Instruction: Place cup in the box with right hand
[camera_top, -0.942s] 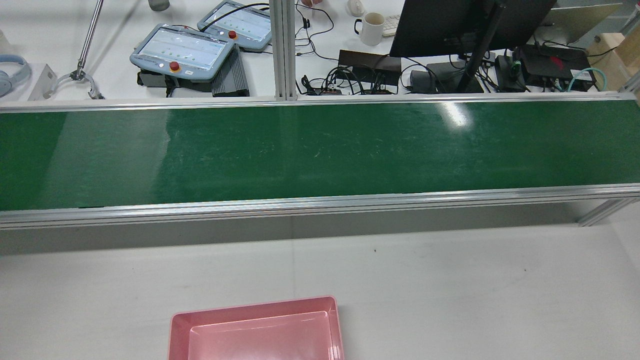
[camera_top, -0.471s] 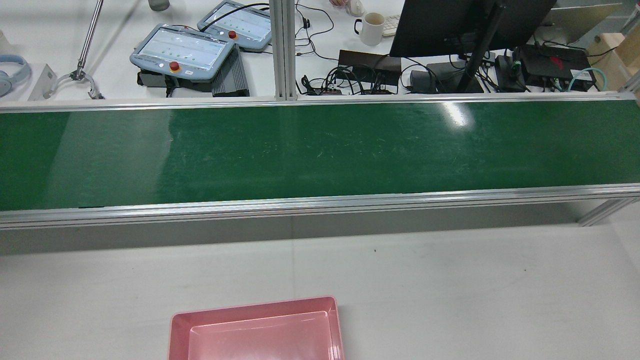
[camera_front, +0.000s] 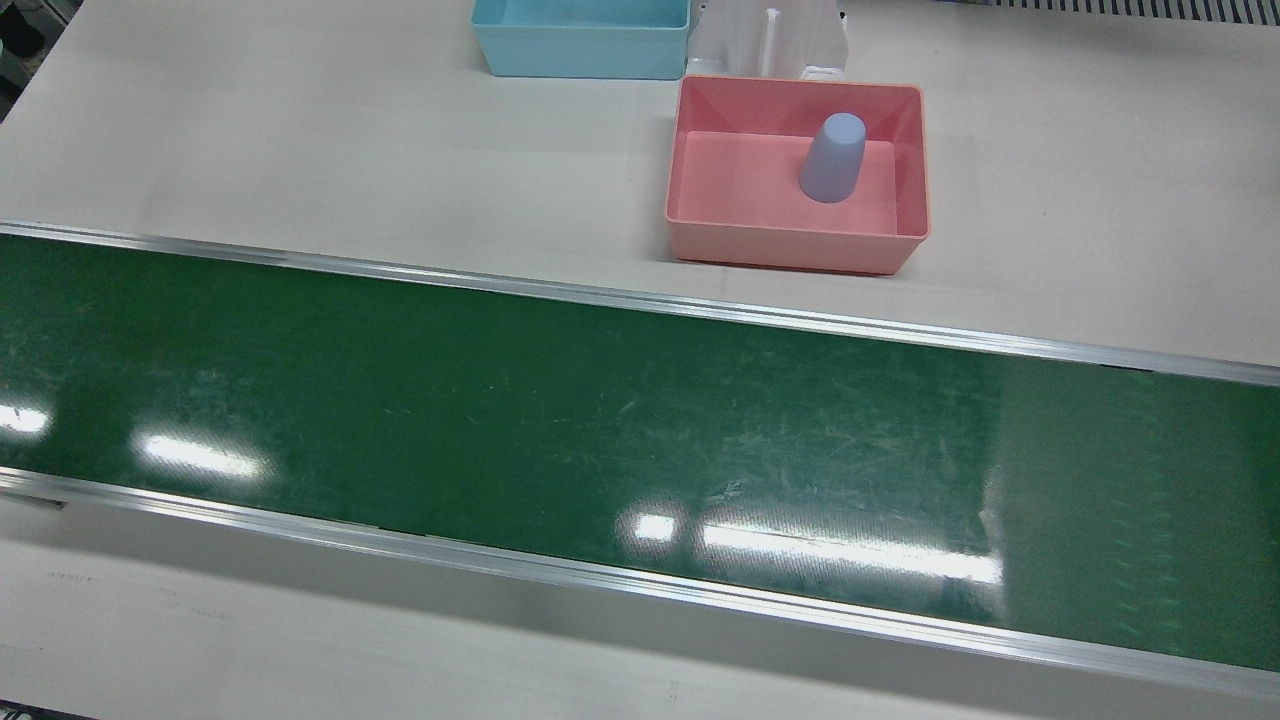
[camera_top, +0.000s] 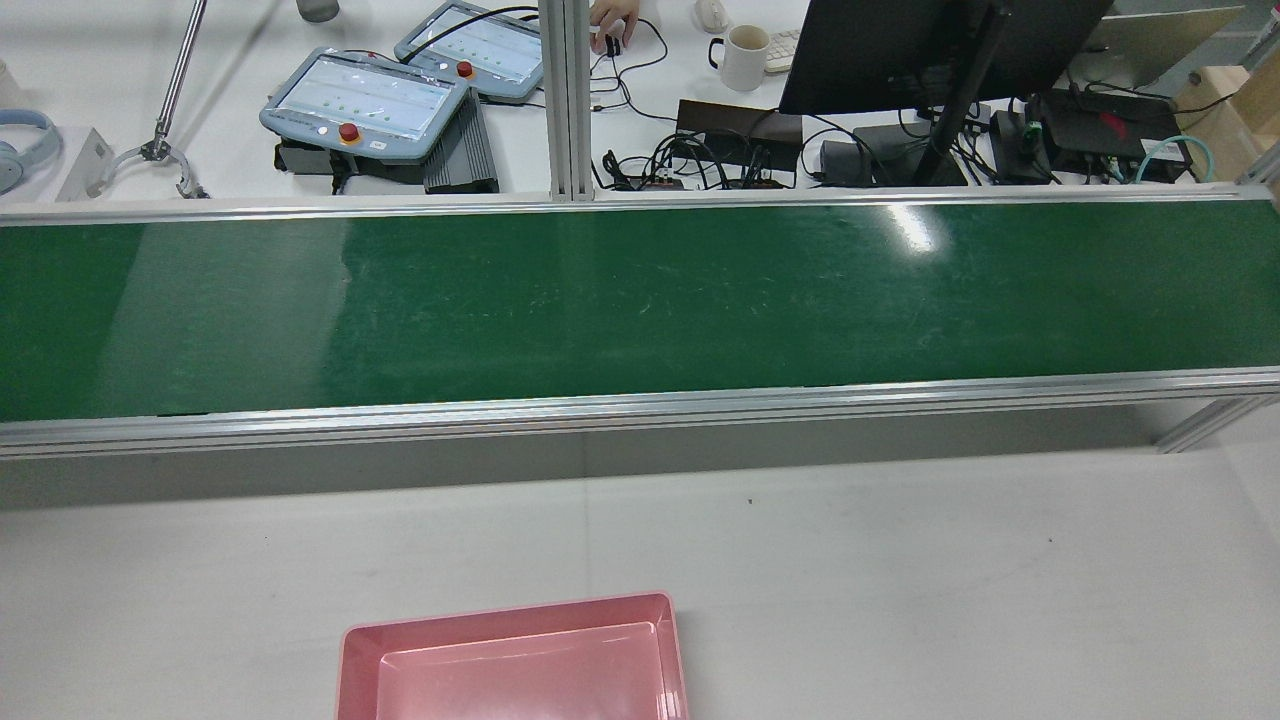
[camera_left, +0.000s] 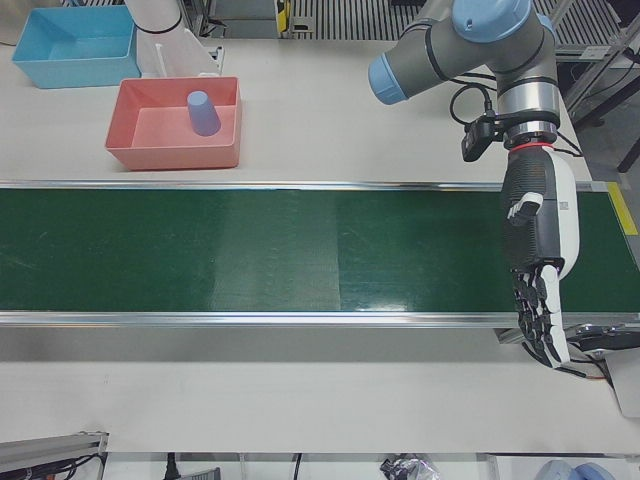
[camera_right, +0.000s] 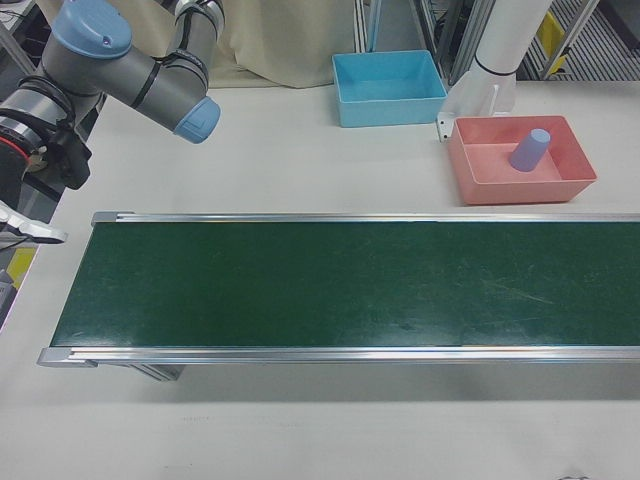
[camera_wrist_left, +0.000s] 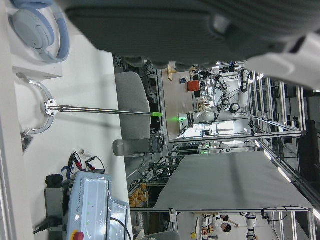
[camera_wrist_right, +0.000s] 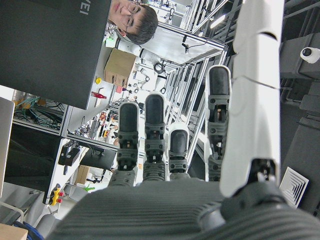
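Cup (camera_front: 832, 158) sits upside down in the pink box (camera_front: 700, 215), placing looks done; your right hand (camera_wrist_right: 165, 145) is empty, fingers spread, so just park it at 9 o'clock off the belt (camera_front: 500, 400).

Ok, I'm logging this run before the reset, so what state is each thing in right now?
cup: upside down inside the pink box, held by nothing
pink box: holds the cup
blue box: nothing visible inside
green belt: bare
left hand: open, fingers pointing nearly sideways, holding nothing
right hand: open, fingers straight, holding nothing
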